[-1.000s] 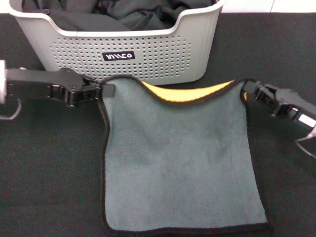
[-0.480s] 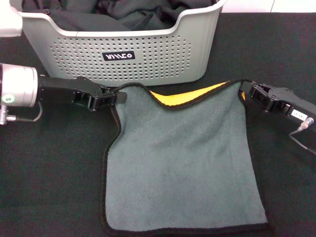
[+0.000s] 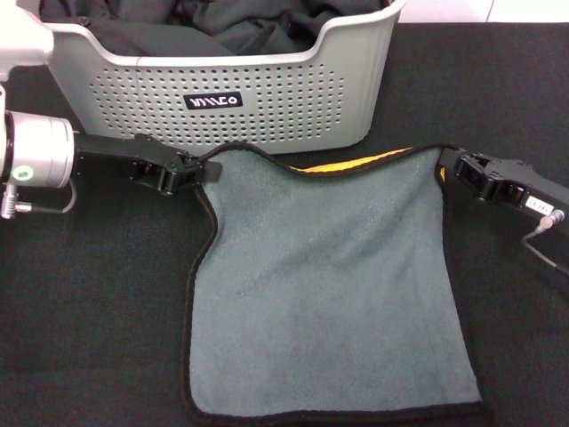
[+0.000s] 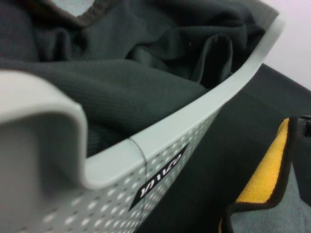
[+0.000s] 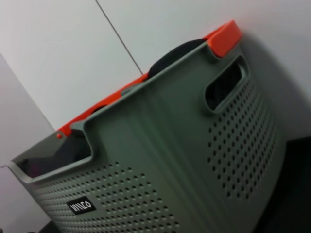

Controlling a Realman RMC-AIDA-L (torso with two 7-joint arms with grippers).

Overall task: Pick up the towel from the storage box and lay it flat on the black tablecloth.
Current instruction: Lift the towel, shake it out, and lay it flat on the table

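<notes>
The towel lies grey-teal side up on the black tablecloth, just in front of the storage box, and its near edge runs almost to the bottom of the head view, so the hem there is only barely inside the picture. Its far edge is raised off the cloth, showing a thin strip of the yellow-orange reverse between the 2 held corners. The left gripper is pinched on the towel's far left corner, and the right gripper is pinched on the far right corner; the right arm runs out of the picture at the edge. The box's far rim is cut off at the top of the head view, and the dark garments heaped inside it hide its floor. The left wrist view shows none of that arm's own fingers; it does show the box rim close up, the ribbed weave of the garments, the logo label and a patch of the towel's yellow reverse. Only the right wrist view shows the box's side handle slot and an orange strip on the box's own far rim.
</notes>
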